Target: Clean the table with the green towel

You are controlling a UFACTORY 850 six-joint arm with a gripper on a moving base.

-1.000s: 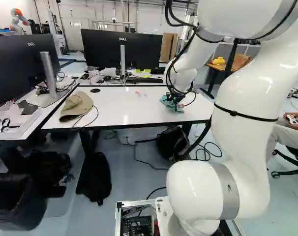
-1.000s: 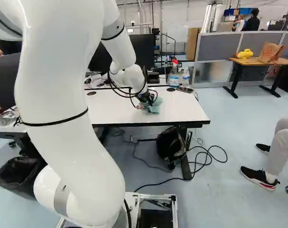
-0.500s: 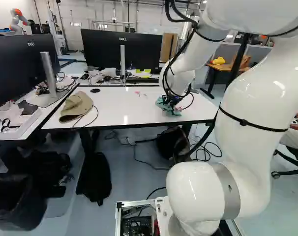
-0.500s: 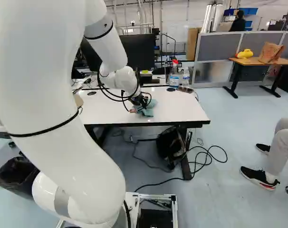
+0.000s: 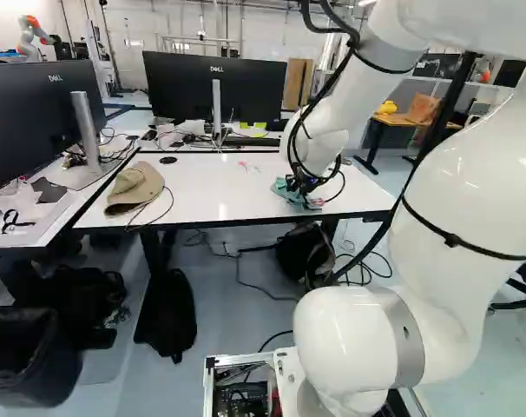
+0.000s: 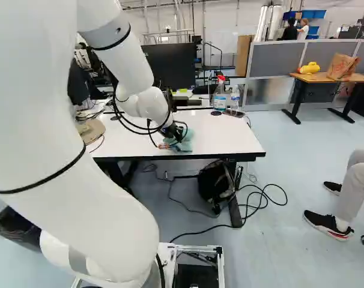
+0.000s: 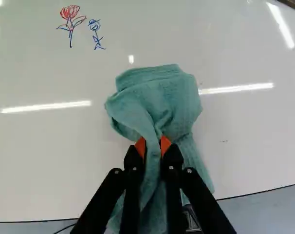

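You've got the tool (image 7: 153, 142) clamped on the green towel (image 7: 157, 95), so I'd press flat on the worktop (image 7: 45, 151) and overlap strokes toward that flower doodle (image 7: 69, 13).

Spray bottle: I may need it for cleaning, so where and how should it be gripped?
Likely by the upper body of the spray bottle, under its red top, coming level from the near side of the table. It stands upright and narrows upward; a clear bottle close beside it leaves little room on that flank. The gripper must first release the towel.
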